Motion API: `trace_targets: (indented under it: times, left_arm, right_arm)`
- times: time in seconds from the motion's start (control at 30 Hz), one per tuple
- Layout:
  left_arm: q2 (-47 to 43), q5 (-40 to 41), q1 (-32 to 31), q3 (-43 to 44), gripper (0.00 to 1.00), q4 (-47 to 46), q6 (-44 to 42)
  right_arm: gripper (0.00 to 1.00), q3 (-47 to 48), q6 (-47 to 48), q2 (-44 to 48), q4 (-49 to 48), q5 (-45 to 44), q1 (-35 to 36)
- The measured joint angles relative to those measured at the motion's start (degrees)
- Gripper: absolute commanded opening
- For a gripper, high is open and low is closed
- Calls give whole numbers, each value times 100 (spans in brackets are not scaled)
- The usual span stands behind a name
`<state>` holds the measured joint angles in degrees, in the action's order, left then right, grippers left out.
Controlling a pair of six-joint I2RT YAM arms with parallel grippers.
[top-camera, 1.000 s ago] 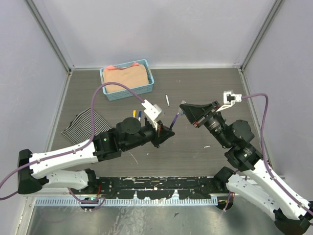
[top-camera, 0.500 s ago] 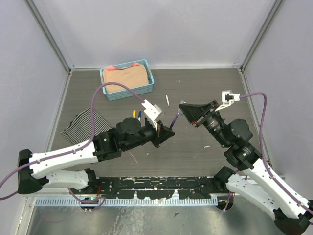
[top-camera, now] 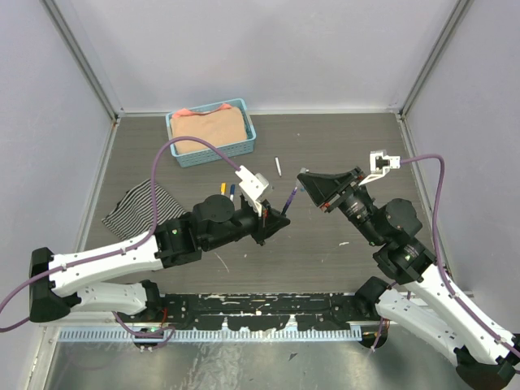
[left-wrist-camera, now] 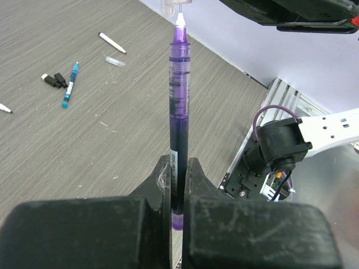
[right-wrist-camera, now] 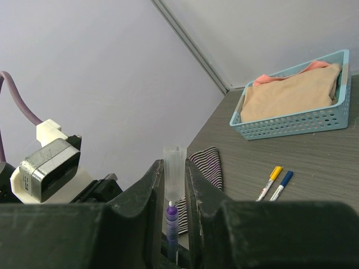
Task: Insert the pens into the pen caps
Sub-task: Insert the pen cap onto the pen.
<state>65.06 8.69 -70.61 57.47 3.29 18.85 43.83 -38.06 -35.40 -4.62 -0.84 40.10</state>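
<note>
My left pincer (left-wrist-camera: 178, 171) pinches the purple pen (left-wrist-camera: 178, 95), tip up. My right pincer (right-wrist-camera: 174, 175) pinches a clear cap (right-wrist-camera: 174, 159) right at that tip, over the tabletop (top-camera: 341, 146), right of the basket (top-camera: 215, 153).

Blue basket (top-camera: 219, 153) w/ tan cloth (top-camera: 210, 130), far left of table (top-camera: 341, 146); striped cloth (top-camera: 138, 210) nearer, apart.

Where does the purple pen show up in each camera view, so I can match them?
Top external: purple pen, centre, slanting up from the left gripper.
Left wrist: centre, upright, clamped in that gripper.
Right wrist: bottom centre, only its tip end shows.
Shared landmark: the clear cap just above its tip, plain in both wrist views.
</note>
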Motion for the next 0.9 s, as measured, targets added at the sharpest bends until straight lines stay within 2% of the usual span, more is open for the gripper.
trace_targets:
  times: [0.9]
  left_arm:
    - [4, 127, 0, 4, 0, 0, -20]
  right_arm:
    - [0, 0, 0, -26, 15, 166, 0]
